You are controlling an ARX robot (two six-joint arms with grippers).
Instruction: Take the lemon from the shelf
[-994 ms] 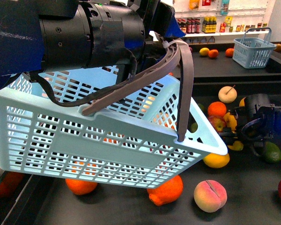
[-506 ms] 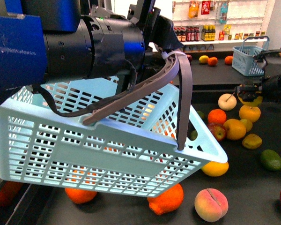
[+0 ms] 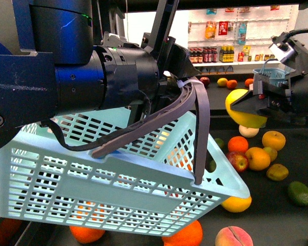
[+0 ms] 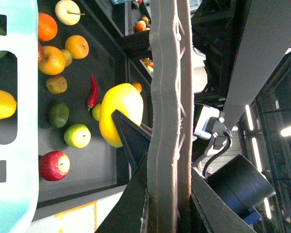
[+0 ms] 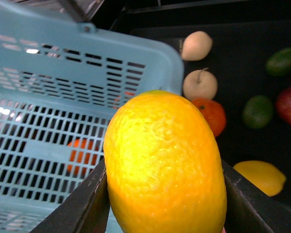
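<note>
**Right gripper** (image 3: 254, 105): black wedge-shaped jaws closed on the lemon (image 3: 237, 105), one on each flank. In the right wrist view the fruit fills the gap between them.

**Lemon:** held in the air at the right of the scene, clear of the shelf (image 3: 282, 215) and above its fruit pile. It sits up and to the right of the basket's (image 3: 118, 189) far-right corner. Oval, bright yellow, finely pebbled skin, faint gloss, no stem.

**Left gripper** (image 4: 167, 189): jaws narrow, clamped on the basket's grey handles (image 3: 203, 128). The basket hangs tilted, its open top facing up and to the right.

**Step in hand (judged):** the pick looks nearly complete, and the carry towards the basket remains.
- Keep the squeeze steady, since the rind is rounded and could slip out along its long axis.
- Hold the lemon higher than the pale rim while crossing it.
- Stay clear of the handle loops.
- Let go only when low inside the basket.

**Basket:** light blue moulded plastic with slotted walls and a smooth rolled rim. The handles are flat and ribbed.

**Shelf:** matt black flat tray. Loose on it:
- oranges (image 3: 238, 144)
- a red apple (image 3: 237, 162)
- a fuzzy peach (image 3: 233, 237) at the near edge
- a dark green fruit (image 3: 300, 193) at the right
- a second yellow fruit (image 3: 237, 204) under the basket corner

**Far:** a second blue basket (image 3: 269, 82) and white shelves of bottles (image 3: 220, 51).
</note>
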